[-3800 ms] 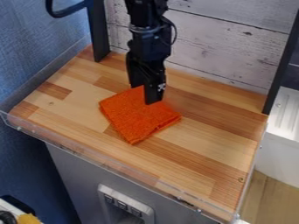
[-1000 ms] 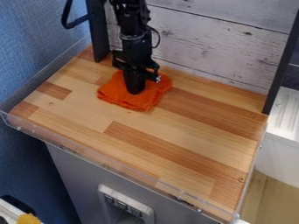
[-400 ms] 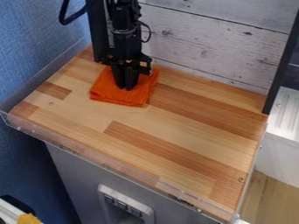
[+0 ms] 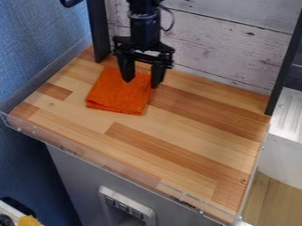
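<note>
My black gripper [image 4: 142, 84] hangs over the back left part of the wooden tabletop, its two fingers spread apart. Below it lies an orange cloth [image 4: 118, 94], folded into a roughly square flat shape. The left finger is over the cloth, and the right one is at the cloth's right edge. Whether the fingertips touch the cloth or the wood, I cannot tell. Part of the cloth's back edge is hidden behind the gripper.
The wooden tabletop [image 4: 194, 132] has a clear raised lip [image 4: 112, 170] along its front. A black post [image 4: 98, 31] stands at the back left, close to the arm, and another [image 4: 286, 62] at the right. White-grey planks [image 4: 230, 44] form the back wall.
The gripper has opened and let go of the cloth, shifting slightly right since the last frame. Over the earlier frames the cloth moved toward the back left and now lies flatter.
</note>
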Tool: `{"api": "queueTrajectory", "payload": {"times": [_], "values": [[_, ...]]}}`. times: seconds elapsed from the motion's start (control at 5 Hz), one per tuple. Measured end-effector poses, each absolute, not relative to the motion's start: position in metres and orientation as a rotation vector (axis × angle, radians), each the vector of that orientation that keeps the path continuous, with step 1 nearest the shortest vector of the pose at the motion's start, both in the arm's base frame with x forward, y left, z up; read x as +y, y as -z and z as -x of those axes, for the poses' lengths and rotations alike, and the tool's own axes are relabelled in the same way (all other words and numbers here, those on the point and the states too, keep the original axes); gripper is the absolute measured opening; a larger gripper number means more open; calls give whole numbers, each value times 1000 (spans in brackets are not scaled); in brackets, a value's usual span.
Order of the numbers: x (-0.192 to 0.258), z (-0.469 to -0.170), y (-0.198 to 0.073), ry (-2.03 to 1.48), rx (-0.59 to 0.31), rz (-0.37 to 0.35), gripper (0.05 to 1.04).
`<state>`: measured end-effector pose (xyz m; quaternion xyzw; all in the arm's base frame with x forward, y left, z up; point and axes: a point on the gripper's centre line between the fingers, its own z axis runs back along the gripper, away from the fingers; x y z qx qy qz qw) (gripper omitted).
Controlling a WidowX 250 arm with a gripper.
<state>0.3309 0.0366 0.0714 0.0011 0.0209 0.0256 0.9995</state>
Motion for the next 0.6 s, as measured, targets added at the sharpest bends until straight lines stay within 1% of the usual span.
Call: {"api": "queueTrajectory", "payload": {"times": [0.4, 0.6], "values": [[-17, -318, -104, -43, -15, -17, 997], [-41, -310, -113, -33, -13, -21, 995]]}}
